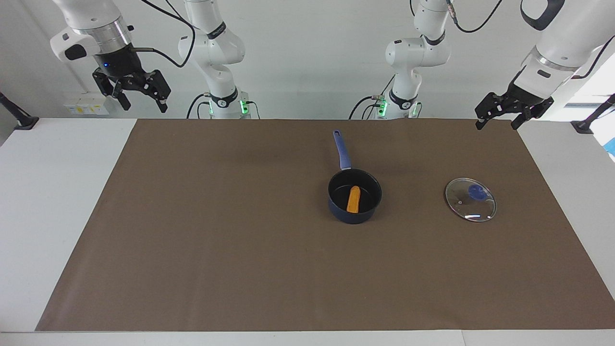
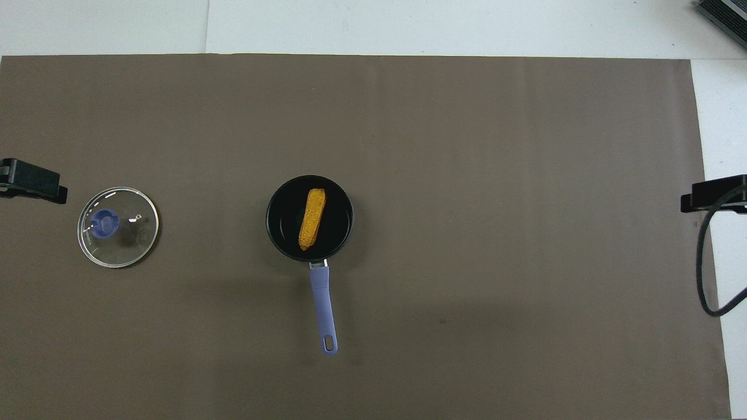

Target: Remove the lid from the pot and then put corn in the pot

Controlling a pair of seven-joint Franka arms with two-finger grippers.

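Facing view: orange-yellow bumpy corn cob [image 1: 353, 200] lies inside the dark navy saucepan pot [image 1: 354, 196]; the clear glass lid with blue knob [image 1: 470, 199] rests on the brown mat [image 1: 216, 230], toward the left arm's end. Left gripper [image 1: 498, 119] and right gripper [image 1: 135, 94] hang raised, jaws apart, empty.

Overhead view: pot handle [image 2: 324, 309] points toward the robots.

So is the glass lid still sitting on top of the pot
No, the lid lies flat on the brown mat beside the pot, toward the left arm's end, and the corn lies inside the uncovered pot.
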